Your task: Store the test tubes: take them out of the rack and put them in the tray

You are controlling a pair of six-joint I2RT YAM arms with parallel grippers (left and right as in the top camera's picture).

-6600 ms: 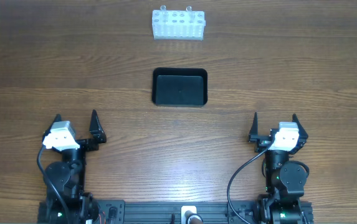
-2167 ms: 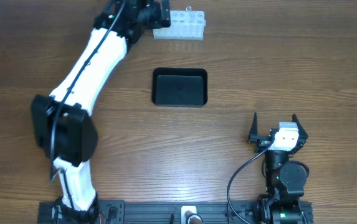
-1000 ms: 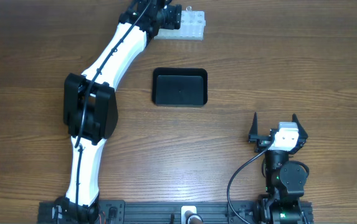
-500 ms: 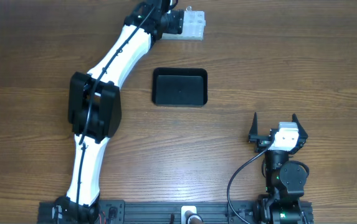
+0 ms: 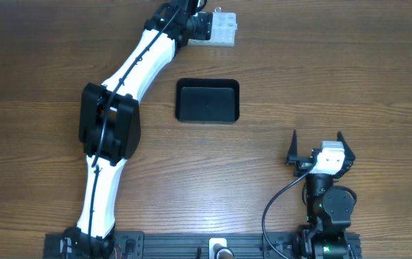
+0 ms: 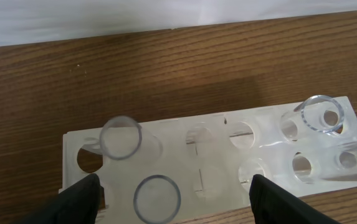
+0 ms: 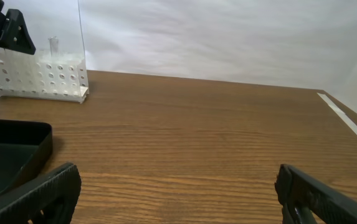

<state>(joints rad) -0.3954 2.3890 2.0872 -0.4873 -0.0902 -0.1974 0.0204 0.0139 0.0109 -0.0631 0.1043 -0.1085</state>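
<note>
At the far edge of the surface, the left tool (image 6: 175,186) hangs over the left end of the clear rack (image 6: 209,155). Its fingers are spread to either side of one test tube (image 6: 156,198), apparently lined up to pinch it. Three more tubes (image 6: 121,137) (image 6: 320,114) stand upright in the rack. The black tray (image 5: 207,82) waits mid-surface, a short carry away. The right tool (image 5: 316,144) sits spread near the front edge, out of the way.
</note>
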